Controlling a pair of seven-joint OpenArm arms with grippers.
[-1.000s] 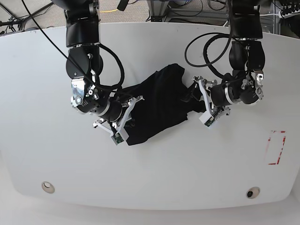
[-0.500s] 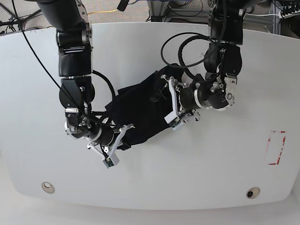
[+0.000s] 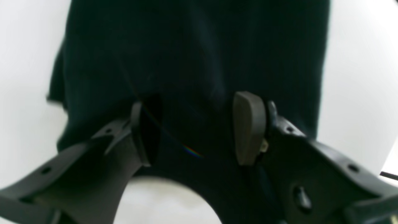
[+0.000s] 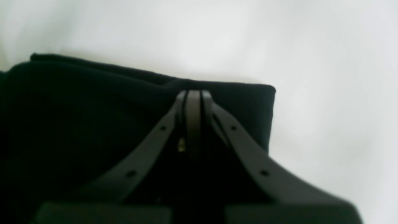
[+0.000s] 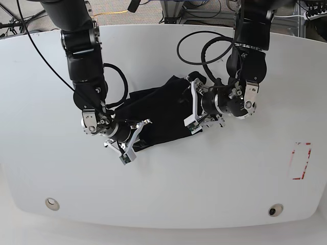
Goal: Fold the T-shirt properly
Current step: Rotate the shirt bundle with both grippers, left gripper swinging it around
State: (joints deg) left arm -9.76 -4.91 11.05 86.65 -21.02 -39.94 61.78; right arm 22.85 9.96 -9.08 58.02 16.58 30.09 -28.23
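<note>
We work over the white counter (image 5: 214, 178), where the T-shirt (image 5: 158, 115) lies bunched into a thick dark bundle between our two grippers, so each can reach one end. Our left gripper (image 3: 194, 129) stands with its jaws well apart, the cloth just ahead of and beneath the pads (image 3: 247, 127), holding nothing; we judge it ready to bite or press a fold. Our right gripper (image 4: 192, 99) has its jaws pressed together at the folded edge, apparently pinching a layer to keep that end in place.
</note>
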